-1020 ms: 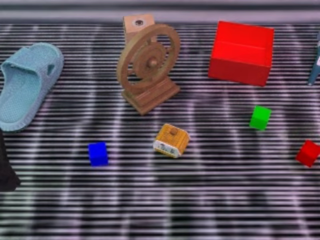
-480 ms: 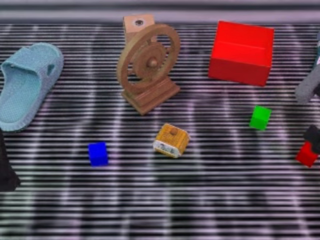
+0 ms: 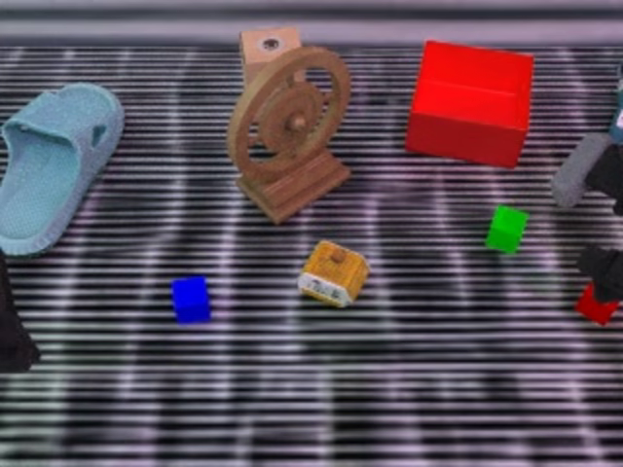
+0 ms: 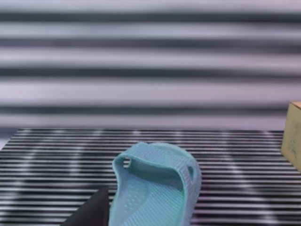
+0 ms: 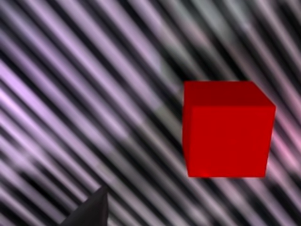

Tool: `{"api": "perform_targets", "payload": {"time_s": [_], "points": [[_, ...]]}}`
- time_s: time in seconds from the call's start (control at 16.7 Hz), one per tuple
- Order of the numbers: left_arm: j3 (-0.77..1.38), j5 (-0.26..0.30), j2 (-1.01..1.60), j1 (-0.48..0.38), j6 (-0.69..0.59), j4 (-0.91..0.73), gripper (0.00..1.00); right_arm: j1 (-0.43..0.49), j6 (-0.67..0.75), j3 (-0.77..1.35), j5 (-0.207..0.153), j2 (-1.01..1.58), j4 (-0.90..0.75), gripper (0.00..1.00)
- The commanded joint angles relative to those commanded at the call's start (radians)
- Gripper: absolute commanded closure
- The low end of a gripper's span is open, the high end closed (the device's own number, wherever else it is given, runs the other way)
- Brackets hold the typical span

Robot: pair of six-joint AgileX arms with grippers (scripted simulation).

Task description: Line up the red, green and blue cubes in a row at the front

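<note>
So far none of the three cubes is in its place, as we judge it. The red cube (image 3: 596,305) sits on the table (image 3: 409,389) at the far right edge, about 3 o'clock from the centre; the green cube (image 3: 507,229) lies up and to the left of it, well apart, and the blue cube (image 3: 191,299) is far off toward 9 o'clock, beyond the orange toy block (image 3: 334,273). No row has formed at the front.

Our right gripper (image 3: 605,265) hangs just over the red cube, partly covering it from above; its wrist camera shows the cube free on the striped cloth with only one finger tip (image 5: 91,209) in the corner, so we cannot tell whether the fingers are spread or closed, and nothing looks grasped yet. Our left gripper (image 3: 12,341) is parked at the left edge, near the blue slipper (image 3: 54,161); its fingers we cannot judge either.

All three placements remain: red first, we think, then green and blue.
</note>
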Motion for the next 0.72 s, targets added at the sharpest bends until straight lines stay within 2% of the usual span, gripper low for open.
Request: {"api": "perform_targets", "payload": {"time_s": [0.3, 0.72], "points": [[0.0, 0.0, 0.0, 0.0, 0.0, 0.0, 0.0, -0.002, 0.0, -0.026, 0.0, 0.019, 0.042, 0.0], [0.0, 0.0, 0.0, 0.0, 0.0, 0.0, 0.0, 0.001, 0.004, -0.155, 0.001, 0.157, 0.316, 0.0]]}}
